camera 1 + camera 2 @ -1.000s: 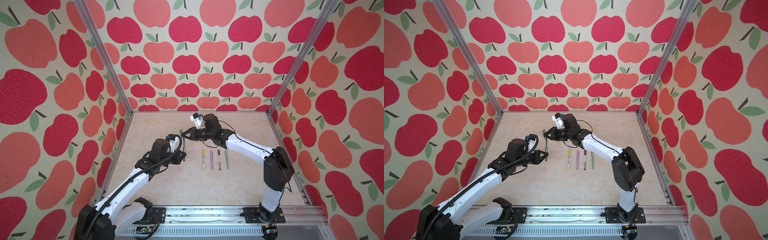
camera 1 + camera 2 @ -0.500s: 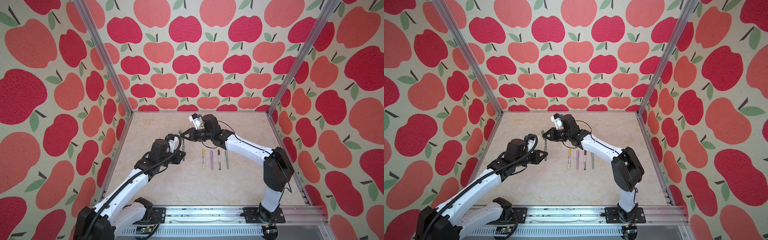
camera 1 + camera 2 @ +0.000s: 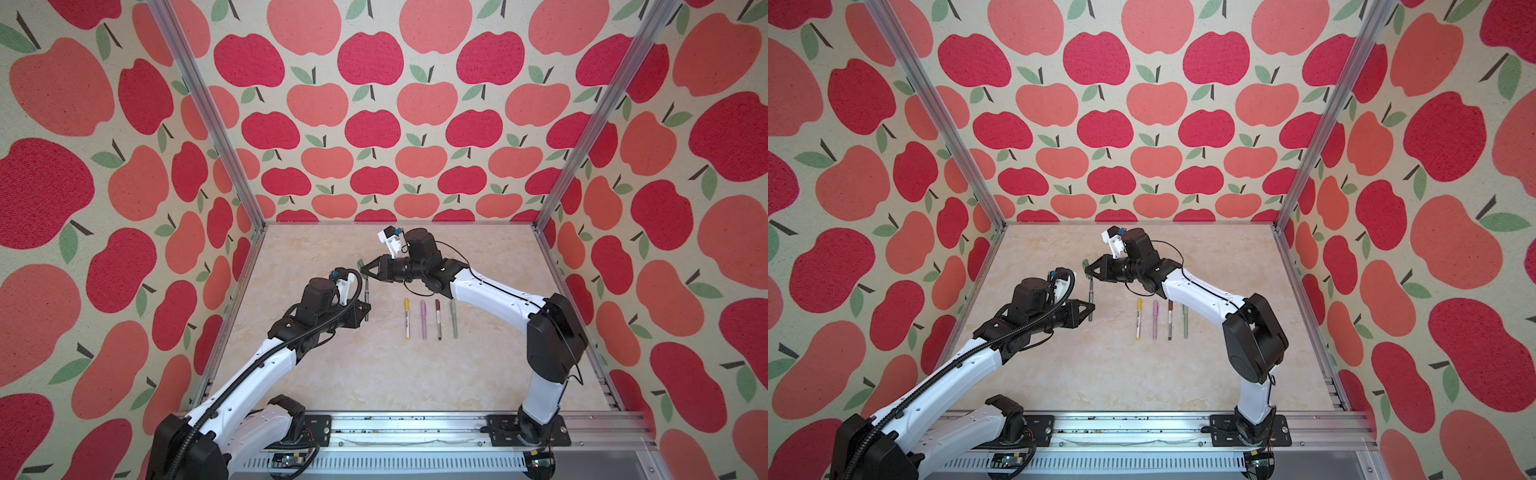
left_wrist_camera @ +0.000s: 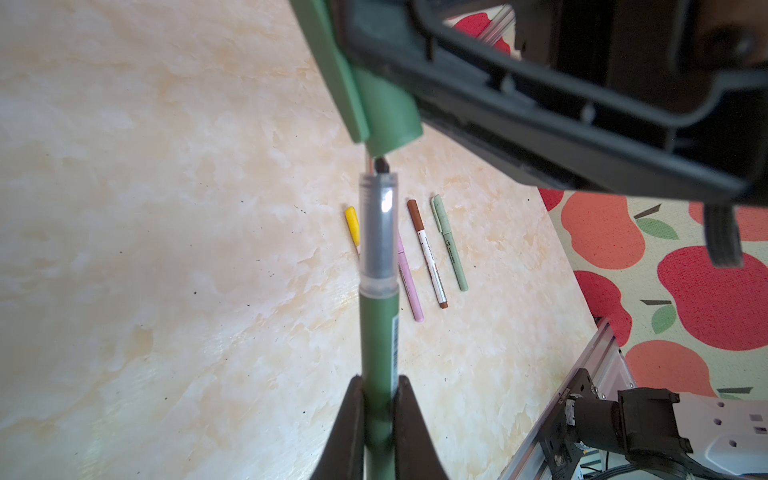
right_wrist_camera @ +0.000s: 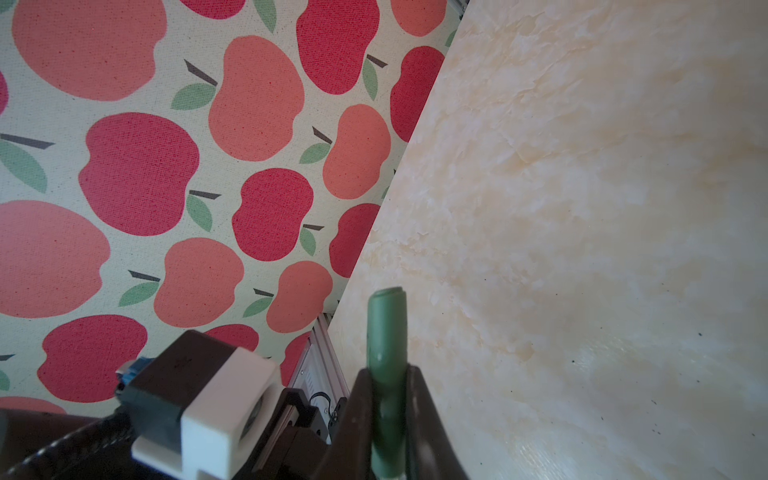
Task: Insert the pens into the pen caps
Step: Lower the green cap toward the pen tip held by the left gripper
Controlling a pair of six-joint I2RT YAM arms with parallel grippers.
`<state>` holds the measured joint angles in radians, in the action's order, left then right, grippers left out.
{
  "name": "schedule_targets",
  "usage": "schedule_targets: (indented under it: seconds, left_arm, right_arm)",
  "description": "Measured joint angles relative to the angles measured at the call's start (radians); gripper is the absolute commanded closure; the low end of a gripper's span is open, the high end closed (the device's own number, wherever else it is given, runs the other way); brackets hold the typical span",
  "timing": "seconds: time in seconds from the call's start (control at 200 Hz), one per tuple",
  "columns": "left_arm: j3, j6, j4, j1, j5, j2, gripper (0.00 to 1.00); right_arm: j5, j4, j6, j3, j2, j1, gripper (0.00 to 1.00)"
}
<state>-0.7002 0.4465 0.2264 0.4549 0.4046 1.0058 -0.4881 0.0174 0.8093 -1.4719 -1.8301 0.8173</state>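
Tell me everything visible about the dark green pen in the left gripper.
The dark green pen is a slim plastic marker: matte green barrel with a barcode strip, a translucent grey section between two clear rings, and a fine dark tip. The left gripper is shut on its barrel. Uncapped, its tip points at the open mouth of the stubby dark green cap, held by the right gripper; contact unclear.

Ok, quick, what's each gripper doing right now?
Left gripper: shut on the dark green pen.
Right gripper: shut on the dark green cap.
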Motion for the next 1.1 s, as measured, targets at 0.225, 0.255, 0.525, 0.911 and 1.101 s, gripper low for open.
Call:
schedule_targets:
  seconds: [0.225, 0.255, 0.525, 0.911, 1.101]
  left_arm:
    - [0.000, 0.000, -0.016, 0.000, 0.015, 0.000, 1.00]
    - [0.000, 0.000, -0.018, 0.000, 0.016, 0.000, 1.00]
    - [0.000, 0.000, -0.023, 0.000, 0.021, 0.000, 1.00]
    - [0.000, 0.003, -0.037, 0.000, 0.004, 0.000, 1.00]
    - [0.000, 0.004, -0.037, -0.001, -0.002, -0.005, 1.00]
  right_arm:
    - [0.005, -0.011, -0.012, -0.051, -0.014, -0.019, 0.94]
    - [0.007, -0.011, -0.013, -0.056, -0.017, -0.020, 0.94]
    - [0.007, -0.012, -0.019, -0.060, -0.036, -0.019, 0.95]
    - [0.007, -0.018, -0.019, -0.053, -0.037, -0.019, 0.95]
    - [0.007, -0.018, -0.019, -0.042, -0.037, -0.019, 0.95]
